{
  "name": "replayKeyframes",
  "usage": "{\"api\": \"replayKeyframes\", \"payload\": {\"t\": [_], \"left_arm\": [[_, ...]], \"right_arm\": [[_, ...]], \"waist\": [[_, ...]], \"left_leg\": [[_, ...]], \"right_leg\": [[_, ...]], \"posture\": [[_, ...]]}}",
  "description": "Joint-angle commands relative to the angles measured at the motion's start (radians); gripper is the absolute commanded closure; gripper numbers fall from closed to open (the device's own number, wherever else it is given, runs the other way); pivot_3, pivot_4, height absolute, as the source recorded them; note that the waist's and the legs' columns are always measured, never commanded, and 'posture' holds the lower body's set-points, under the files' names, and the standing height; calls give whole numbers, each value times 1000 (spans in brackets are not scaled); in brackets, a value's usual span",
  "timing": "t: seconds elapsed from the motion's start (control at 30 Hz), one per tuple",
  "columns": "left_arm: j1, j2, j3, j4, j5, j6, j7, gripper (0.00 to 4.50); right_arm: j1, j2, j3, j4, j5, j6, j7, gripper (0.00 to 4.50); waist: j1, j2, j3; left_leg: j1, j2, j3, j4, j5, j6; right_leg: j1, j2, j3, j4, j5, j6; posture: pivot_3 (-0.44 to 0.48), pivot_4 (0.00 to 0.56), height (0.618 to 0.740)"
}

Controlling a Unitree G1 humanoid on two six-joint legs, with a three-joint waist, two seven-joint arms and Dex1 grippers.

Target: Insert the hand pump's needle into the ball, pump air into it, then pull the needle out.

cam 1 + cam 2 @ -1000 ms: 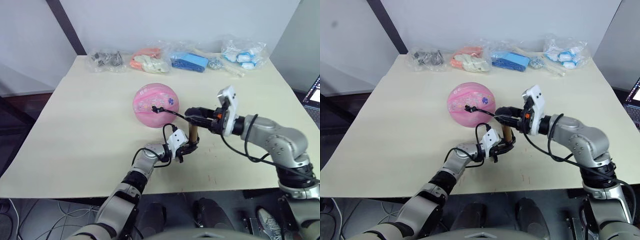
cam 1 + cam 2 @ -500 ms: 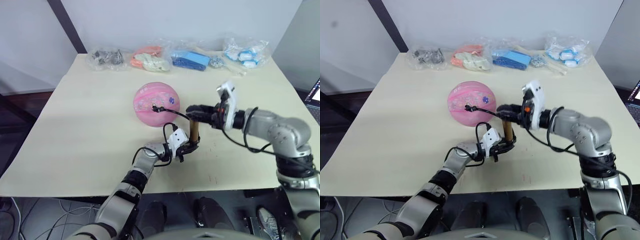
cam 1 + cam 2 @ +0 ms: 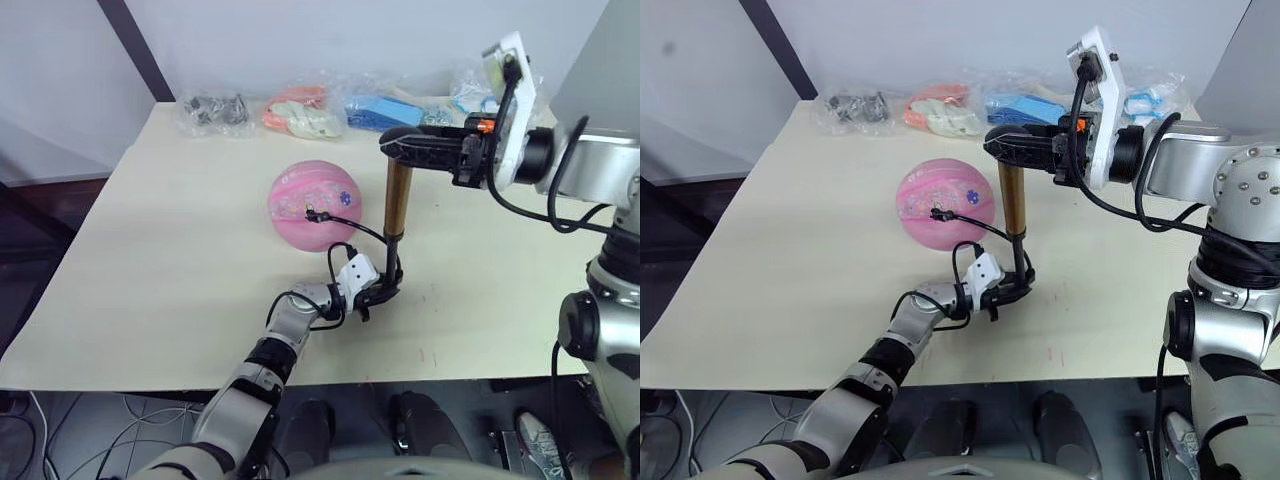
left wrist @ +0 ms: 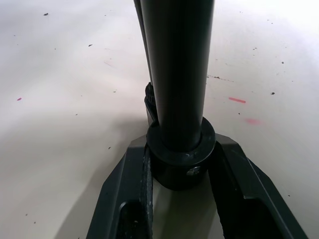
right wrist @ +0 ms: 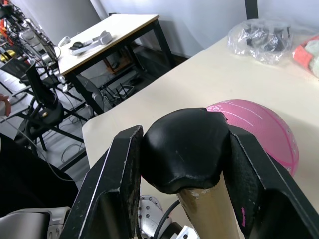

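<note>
The left end effector [image 3: 385,293] sits low on the tabletop [image 3: 170,240], its 2 black fingers [image 4: 130,199] clamped on the black base cap of the hand pump [image 3: 398,205], which stands upright just in front of the ball [image 3: 314,206]. In the left wrist view the cap fills the gap between the fingers and rests on the speckled cream surface.

The right end effector [image 3: 408,142] is raised above it, fingers [image 5: 112,174] closed on either side of the pump's black T-handle [image 5: 184,149]. Below the handle a tan-gold section runs down to a thin dark rod that meets the base cap, so the pump stands drawn out tall.

From the base a thin black hose [image 3: 350,232] loops up and across to the near upper face of the ball, where its dark end fitting [image 3: 313,215] touches the rubber. The needle itself is too small to make out.

The pink ball, marked with paler seam lines and small colourful prints, rests near the middle of the tabletop, beside the pump but not touching its barrel.

Along the far edge lie 4 clear plastic bags: dark parts [image 3: 212,108], orange and white items [image 3: 298,113], blue items [image 3: 385,112], and blue-and-white pieces [image 3: 1140,102] partly behind the right arm.
</note>
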Motion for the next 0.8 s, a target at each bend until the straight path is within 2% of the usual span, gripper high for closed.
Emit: {"api": "replayKeyframes", "payload": {"t": [0.03,0.17,0.43,0.53,0.63,0.8], "left_arm": [[53,27,-23,94,51,56,15,3437],[50,25,-24,92,50,60,16,3437],[59,29,-22,78,49,67,19,3437],[60,29,-22,74,49,71,19,3437],[60,29,-22,70,50,74,19,3437],[60,31,-20,66,50,78,19,3437]], "right_arm": [[-18,0,-55,-55,45,-52,-6,2722],[175,22,38,-119,-15,-93,23,2722],[454,57,217,-162,-186,-274,110,2722],[522,62,292,-116,-283,-361,161,2722],[583,67,379,-49,-385,-439,212,2722],[633,88,437,-5,-462,-489,264,2722]], "waist": [[0,0,0],[-1,-3,-2],[-5,-4,-10],[-7,-5,-12],[-8,-7,-13],[-8,-8,-18]], "left_leg": [[0,0,0,0,0,0],[0,-1,0,0,0,0],[4,1,0,1,0,0],[7,2,0,0,0,0],[18,2,1,-3,0,0],[19,3,1,-5,0,0]], "right_leg": [[0,0,0,0,0,0],[1,-1,-1,0,0,0],[3,2,0,0,-3,4],[5,3,0,1,-3,4],[14,3,1,-2,-3,4],[15,4,1,-3,-3,3]], "posture": [[0,150,740],[0,150,740],[0,150,740],[0,150,740],[0,150,740],[0,150,740]]}}
